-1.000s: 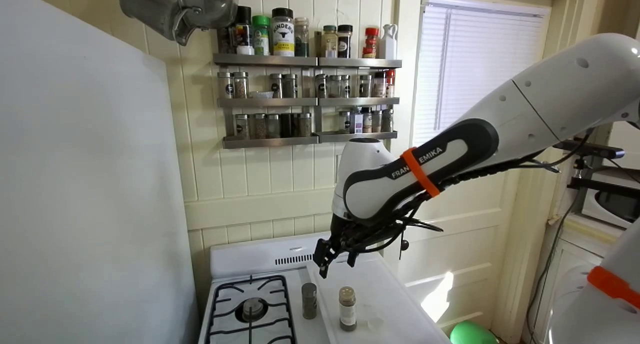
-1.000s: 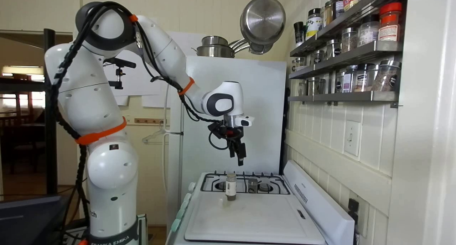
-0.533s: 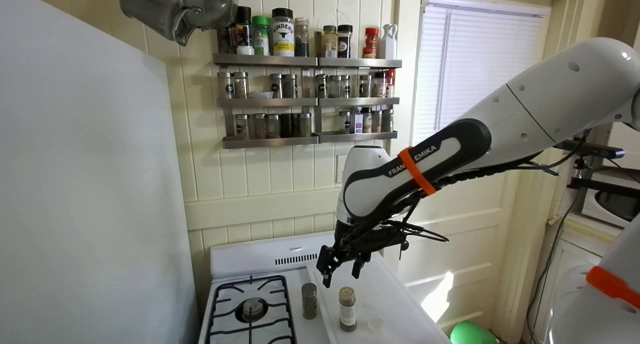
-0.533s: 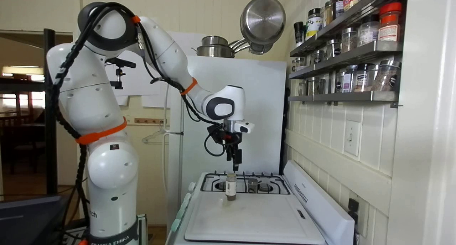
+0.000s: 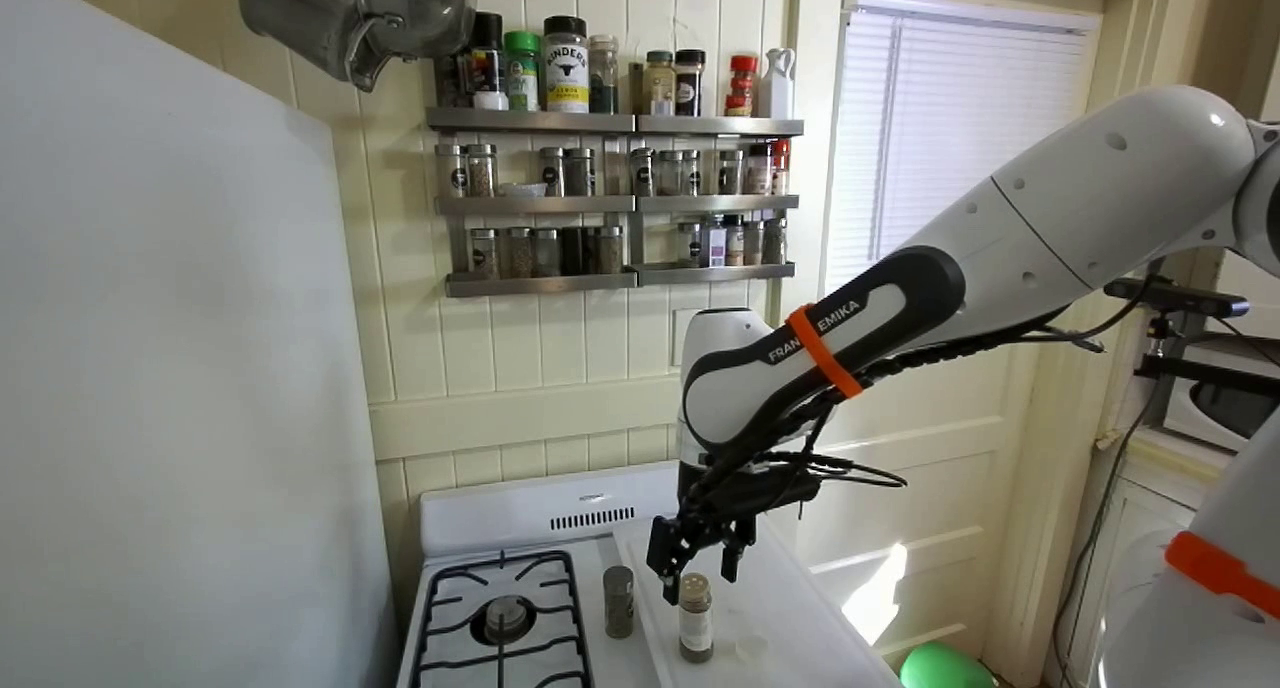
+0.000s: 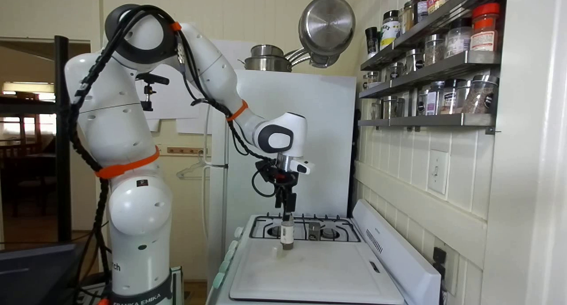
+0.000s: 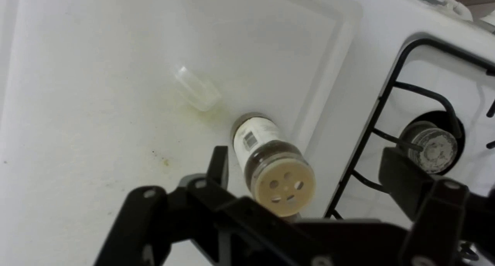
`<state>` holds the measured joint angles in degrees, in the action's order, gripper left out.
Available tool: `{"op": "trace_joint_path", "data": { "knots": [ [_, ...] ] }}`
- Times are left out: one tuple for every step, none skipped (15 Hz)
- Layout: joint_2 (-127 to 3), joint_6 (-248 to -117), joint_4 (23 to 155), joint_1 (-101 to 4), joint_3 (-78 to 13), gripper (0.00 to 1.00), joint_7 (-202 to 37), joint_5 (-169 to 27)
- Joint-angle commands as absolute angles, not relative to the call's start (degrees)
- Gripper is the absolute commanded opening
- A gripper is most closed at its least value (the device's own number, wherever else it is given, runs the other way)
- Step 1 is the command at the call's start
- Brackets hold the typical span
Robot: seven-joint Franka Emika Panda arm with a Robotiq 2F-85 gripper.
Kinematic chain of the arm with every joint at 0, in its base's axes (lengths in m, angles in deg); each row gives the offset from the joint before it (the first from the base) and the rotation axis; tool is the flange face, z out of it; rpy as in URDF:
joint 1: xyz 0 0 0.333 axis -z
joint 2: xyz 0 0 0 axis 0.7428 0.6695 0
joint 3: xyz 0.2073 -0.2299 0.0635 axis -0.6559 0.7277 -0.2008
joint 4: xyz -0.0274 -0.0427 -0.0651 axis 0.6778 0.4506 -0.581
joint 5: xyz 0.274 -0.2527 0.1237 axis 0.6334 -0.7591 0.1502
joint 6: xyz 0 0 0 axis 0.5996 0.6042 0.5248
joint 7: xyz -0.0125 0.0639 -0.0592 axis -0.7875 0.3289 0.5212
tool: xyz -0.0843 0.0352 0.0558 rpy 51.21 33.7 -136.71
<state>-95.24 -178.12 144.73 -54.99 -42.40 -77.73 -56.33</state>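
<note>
My black gripper (image 7: pixel 308 174) stands open just above a spice jar (image 7: pixel 258 136) with a tan perforated top and a white label. In the wrist view the jar's top shows between the fingers, nearer the left one, with a gap on either side. The jar (image 5: pixel 696 628) stands upright on the white stove cover (image 6: pixel 319 269), and nothing appears gripped. In an exterior view one fingertip overlaps the jar's top, so contact cannot be told there. A small clear plastic cap (image 7: pixel 197 89) lies beside the jar's base. A dark grey-lidded jar (image 5: pixel 619 603) stands near the burner grate.
A black burner grate (image 5: pixel 500 618) covers the stove's other half. The stove's raised back panel (image 6: pixel 394 247) runs along the wall, below shelves (image 5: pixel 540 285) full of spice jars. A tall white fridge (image 6: pixel 328 141) borders the stove, and a pan (image 6: pixel 327 25) hangs above.
The open gripper has come down and moved across from the back panel side toward the tan-topped jar, and is now right over it. The jars and cap have not moved.
</note>
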Motion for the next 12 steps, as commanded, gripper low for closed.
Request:
{"op": "trace_joint_path", "data": {
  "knots": [
    [-94.0, -176.2, 143.7, -54.2, -43.0, 1.00, -77.3, -58.9],
    [-93.9, -176.5, 143.7, -54.1, -43.2, 1.00, -77.2, -59.9],
    [-93.8, -177.0, 143.8, -54.1, -43.2, 0.99, -77.8, -60.5],
    [-93.7, -177.0, 143.8, -53.8, -43.5, 0.97, -76.9, -62.1],
    [-93.7, -177.1, 143.7, -53.9, -43.5, 0.93, -77.2, -62.8],
    [-93.6, -177.1, 143.7, -53.8, -43.5, 0.83, -77.0, -63.6],
    [-93.6, -177.3, 143.7, -53.8, -43.6, 0.80, -77.0, -64.2],
    [-93.6, -177.3, 143.7, -53.8, -43.6, 0.83, -77.0, -64.7],
    [-93.6, -177.6, 143.7, -53.8, -43.5, 0.91, -77.1, -65.0],
    [-93.5, -177.5, 143.7, -53.8, -43.5, 0.95, -77.1, -65.2],
    [-93.4, -177.7, 143.7, -53.8, -43.5, 0.97, -77.3, -65.4],
    [-93.3, -177.8, 143.6, -53.8, -43.5, 1.00, -77.2, -65.7]
  ]
}}
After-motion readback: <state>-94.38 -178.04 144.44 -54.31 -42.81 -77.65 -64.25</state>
